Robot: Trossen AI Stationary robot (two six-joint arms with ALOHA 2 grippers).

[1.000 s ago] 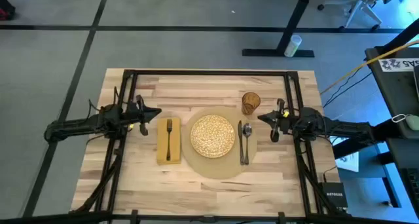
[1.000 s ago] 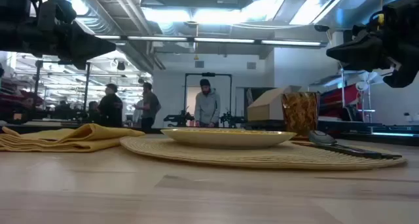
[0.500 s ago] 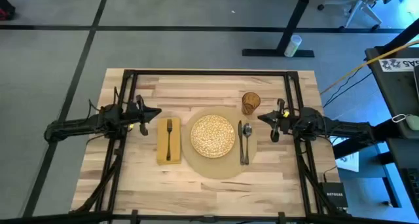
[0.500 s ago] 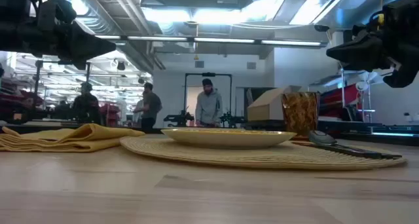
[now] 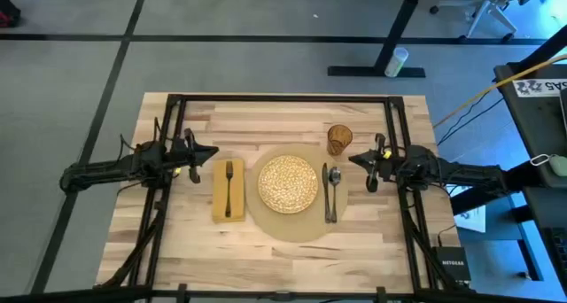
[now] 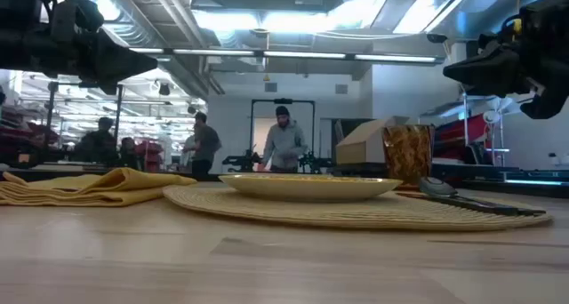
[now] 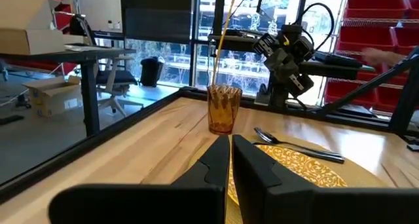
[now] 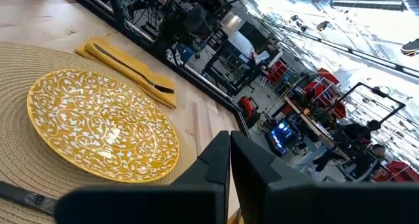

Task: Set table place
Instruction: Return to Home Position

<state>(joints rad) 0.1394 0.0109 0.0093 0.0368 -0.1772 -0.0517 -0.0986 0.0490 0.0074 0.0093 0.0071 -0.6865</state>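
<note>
The table (image 5: 266, 117) is a top of light wood strips framed by thin black rails (image 5: 283, 97), standing on grey carpet crossed by dark lines. At its left side the left gripper (image 5: 211, 151) hangs above the wood, pointing inward; its wrist view shows the two fingers (image 7: 216, 168) drawn together with only a thin slit between them and nothing held. Just beside its tip the mustard napkin (image 5: 218, 205) lies flat with the fork (image 5: 229, 183) lengthwise on top. Next comes the round tan placemat (image 5: 283, 225) at the middle of the table, with the yellow-patterned plate (image 5: 287, 182) centred on it. On the mat's right edge the knife (image 5: 325, 195) and spoon (image 5: 335, 186) lie side by side, parallel to the fork. The amber glass (image 5: 339, 139) stands upright just beyond the mat's far right edge. The right gripper (image 5: 353, 159) hangs above the table near the spoon and glass, pointing inward, its fingers (image 8: 216, 162) likewise pressed together on nothing. Beyond the table's far right corner, a white cup (image 5: 396, 62) lies at the foot of a black desk frame. Across the table at surface level, the room is a wide workshop under bright ceiling lights, where several people (image 6: 283, 144) stand among racks and equipment, and a cardboard box (image 6: 363, 144) sits behind the glass.
</note>
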